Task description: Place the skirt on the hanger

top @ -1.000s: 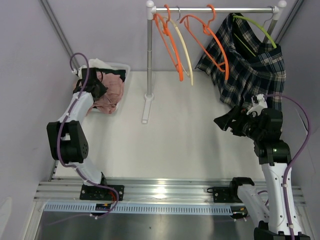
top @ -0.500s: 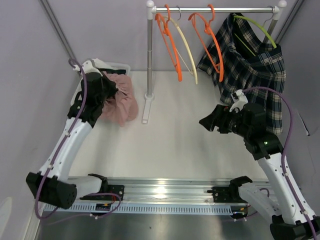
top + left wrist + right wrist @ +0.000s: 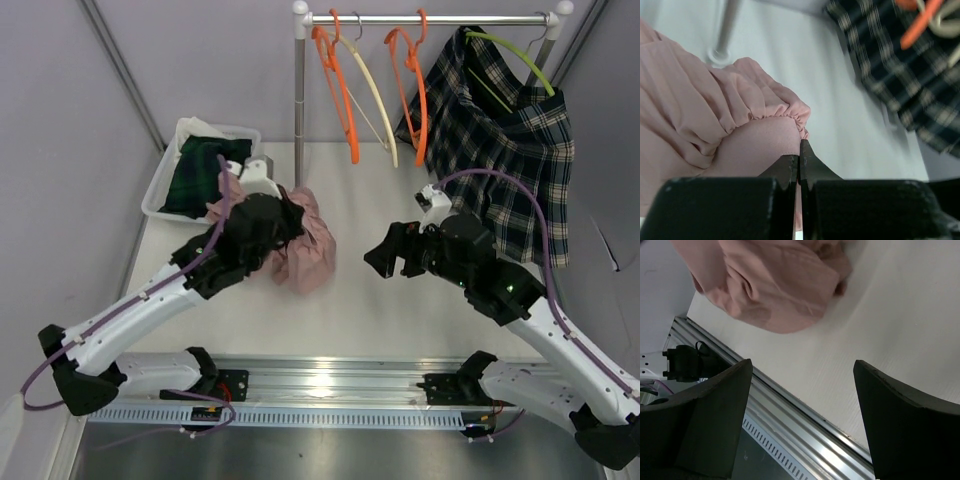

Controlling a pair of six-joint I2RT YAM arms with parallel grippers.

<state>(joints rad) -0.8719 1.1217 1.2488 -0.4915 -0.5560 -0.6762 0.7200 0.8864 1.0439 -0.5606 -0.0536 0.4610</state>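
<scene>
Pink skirt (image 3: 310, 255), one, clenched in the left hand (image 3: 799, 150); right hand (image 3: 385, 262) gapes wide; four hangers (image 3: 353, 148) on one rail (image 3: 440, 18).

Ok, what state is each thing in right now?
pink skirt: bunched, not on any hanger.
left gripper: shut on the pink skirt.
right gripper: open, empty.
plaid skirt: hung on the green hanger.
orange hangers: bare, on the rail.
cream hanger: bare, on the rail.
bin: holds dark green garment.

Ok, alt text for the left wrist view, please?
The left pincer is shut on the gathered waistband of a pink skirt, seen close up above a white table. A plaid skirt and an orange hanger sit blurred at top right.
</scene>
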